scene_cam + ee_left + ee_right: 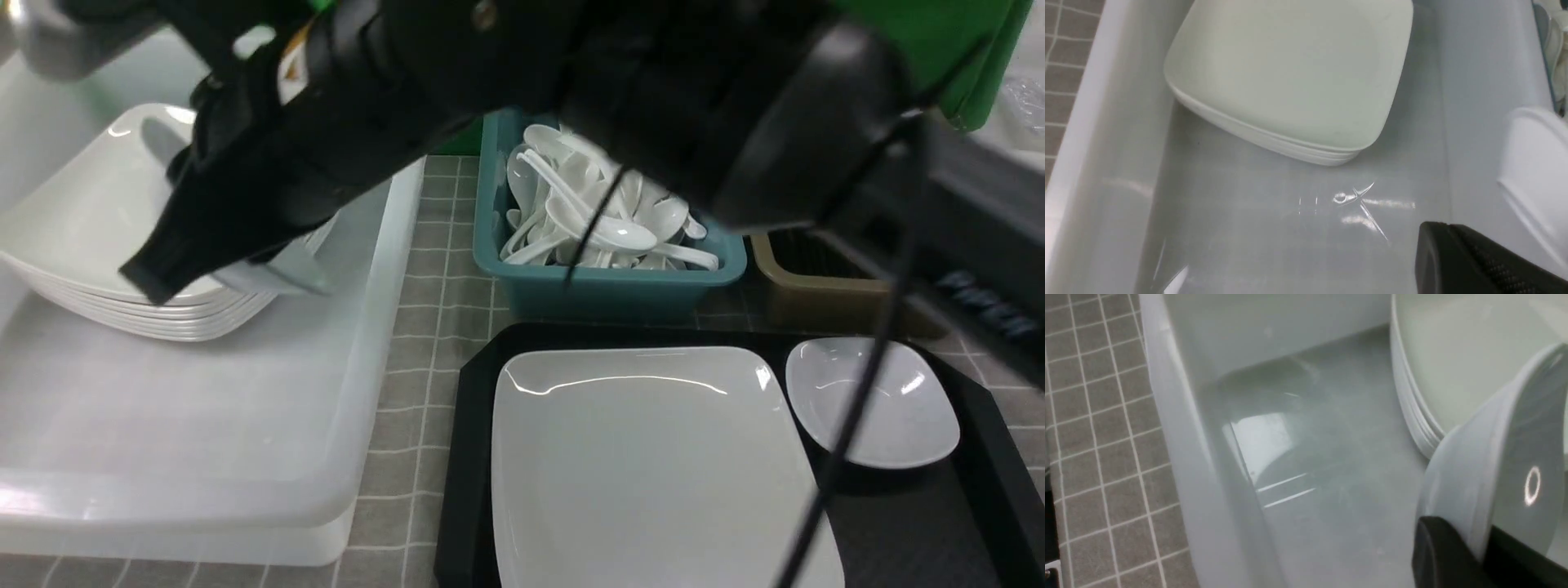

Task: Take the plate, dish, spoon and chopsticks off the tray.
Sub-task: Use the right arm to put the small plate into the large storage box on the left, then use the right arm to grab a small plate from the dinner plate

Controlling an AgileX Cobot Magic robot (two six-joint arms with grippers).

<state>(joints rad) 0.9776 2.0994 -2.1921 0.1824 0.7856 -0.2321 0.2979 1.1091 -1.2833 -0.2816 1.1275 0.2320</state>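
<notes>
The large white square plate [645, 457] lies on the black tray [469, 457], with a small white dish [873, 400] to its right on the tray. My right arm reaches across to the left. Its gripper [155, 278] is shut on the rim of another small white dish [277, 273], held tilted in the white bin beside a stack of plates. The right wrist view shows that grip [1478, 543] on the dish [1506, 457]. Both black fingers [1453, 261] of my left gripper show, above the bin floor. No chopsticks or loose spoon are in view.
The white bin [245, 490] at the left holds a stack of square plates [90, 229]. A teal bin [604, 286] full of white spoons stands behind the tray. A brown bin [808, 286] stands to its right. My right arm hides much of the background.
</notes>
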